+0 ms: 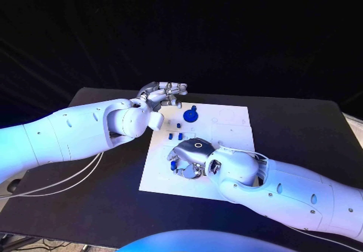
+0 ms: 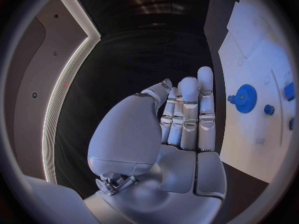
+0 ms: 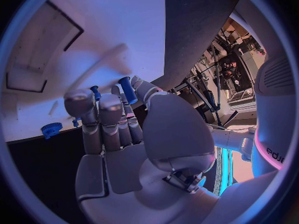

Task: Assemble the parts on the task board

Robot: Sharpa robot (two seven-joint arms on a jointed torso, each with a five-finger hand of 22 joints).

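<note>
On the near-left part of the flat white task board [image 1: 227,131], a small blue cylindrical peg [image 3: 128,90] pinched at the fingertips of the right silver hand [image 1: 191,157], other fingers curled beside it — judged a placing step, calling next for lining the peg up over its seat, though which seat cannot be told from here. Farther back on the board, a round blue toothed gear [image 1: 190,113] and small blue pieces [image 1: 176,136] standing apart. At the board's far-left corner, the left silver hand [image 1: 162,94] hovering over the black table [image 1: 302,136], fingers straight and together, holding nothing.

Left hand [image 1: 162,93] hovers with fingers [image 2: 187,115] straight and empty; right hand [image 1: 189,157] pinches downward, fingers [image 3: 106,117] curled.
</note>
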